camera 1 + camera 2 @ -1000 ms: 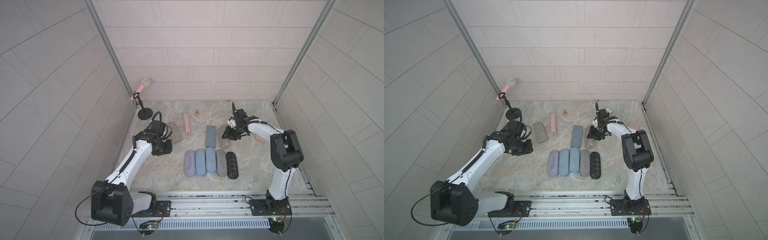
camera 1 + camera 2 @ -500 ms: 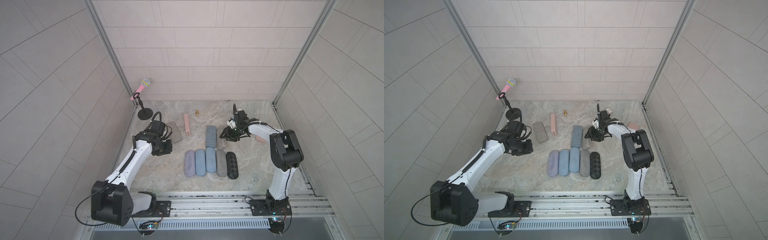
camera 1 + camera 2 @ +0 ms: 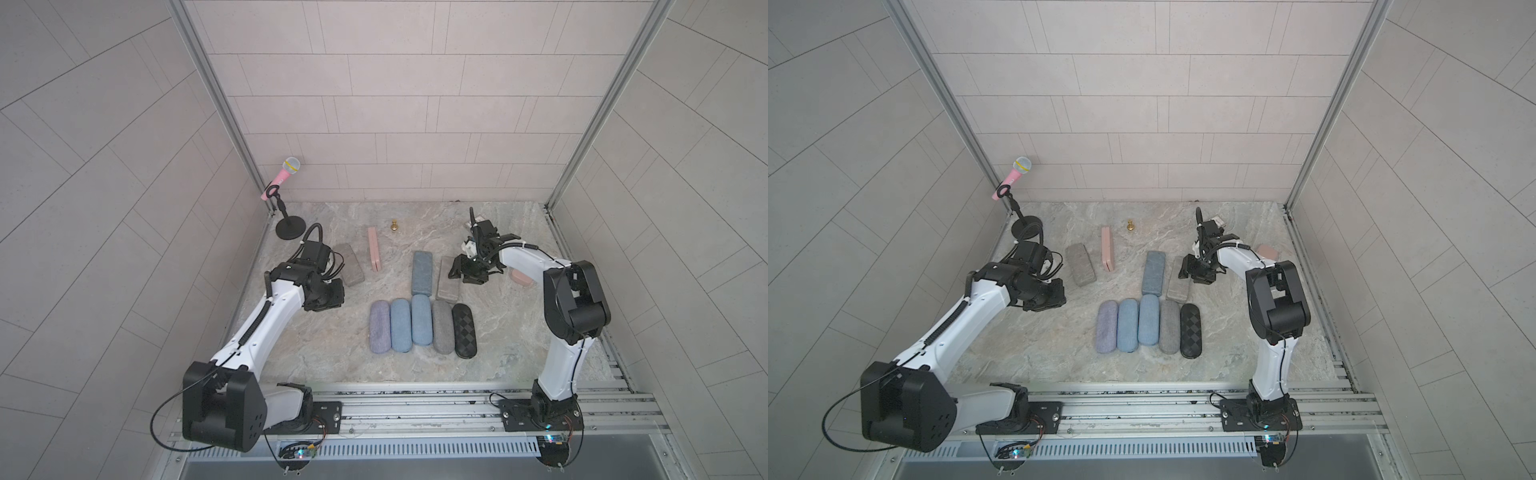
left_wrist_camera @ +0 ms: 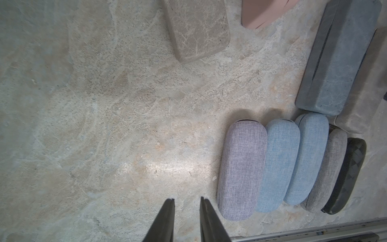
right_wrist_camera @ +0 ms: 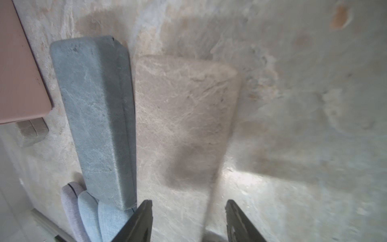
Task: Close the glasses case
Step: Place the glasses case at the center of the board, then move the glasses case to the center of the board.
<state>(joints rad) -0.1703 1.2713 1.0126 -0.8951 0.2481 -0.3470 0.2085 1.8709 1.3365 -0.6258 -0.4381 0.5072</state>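
A beige marbled glasses case [image 5: 184, 117] lies flat on the stone table, lid down, with no gap showing. It sits beside a blue-grey case [image 5: 98, 117] in the right wrist view and appears in both top views [image 3: 449, 280] [image 3: 1178, 280]. My right gripper [image 5: 188, 204] hovers over one end of the beige case [image 3: 465, 272], open, with nothing between its fingers. My left gripper [image 4: 187, 200] hangs over bare table beside a lilac case [image 4: 240, 167], its fingers a narrow gap apart and empty.
Several closed cases lie in a row at the front middle [image 3: 422, 326]. A second beige case [image 3: 351, 264] and a pink case [image 3: 374, 249] lie near the left arm. A pink microphone stand [image 3: 286, 226], a gold pawn [image 3: 393, 225] and a pink object [image 3: 521, 276] stand around.
My right gripper's jaws have spread apart over the beige case, and the hand has shifted slightly. The left arm has not moved.
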